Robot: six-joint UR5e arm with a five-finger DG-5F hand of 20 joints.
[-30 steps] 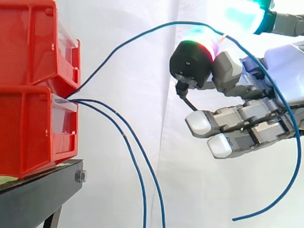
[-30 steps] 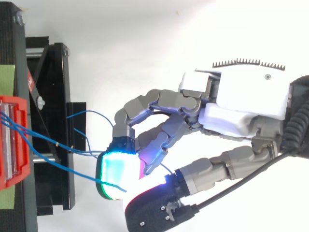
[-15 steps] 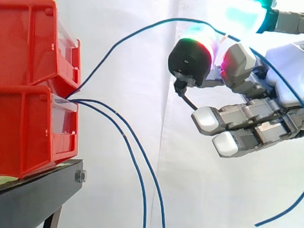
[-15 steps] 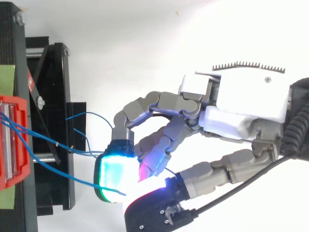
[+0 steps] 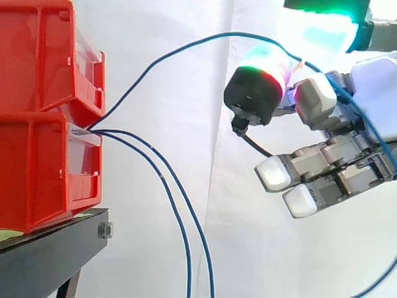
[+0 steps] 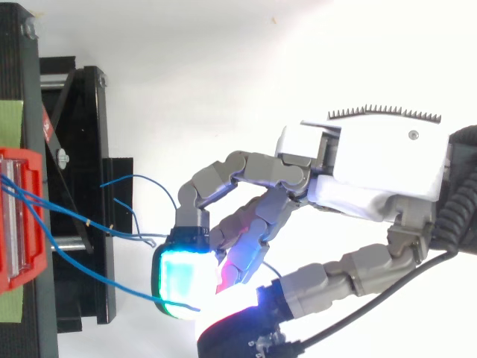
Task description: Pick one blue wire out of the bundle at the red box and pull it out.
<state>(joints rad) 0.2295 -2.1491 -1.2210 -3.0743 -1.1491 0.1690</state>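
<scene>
A lab test rig: red bins (image 5: 37, 124), black stand (image 5: 43, 261), white curtain (image 5: 267, 261).

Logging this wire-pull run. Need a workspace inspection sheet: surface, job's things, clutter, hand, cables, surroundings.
Surface: black stand carries two stacked red bins.
Job's things: one blue wire arcs from the bins' front up to the hand.
Clutter: nothing seen.
Hand: hand is off to the side of the bins, thumb and a finger pinching the arcing wire.
Cables: two hanging wires leave the bins' front and droop past the stand.
Surroundings: white curtain behind the work.
</scene>
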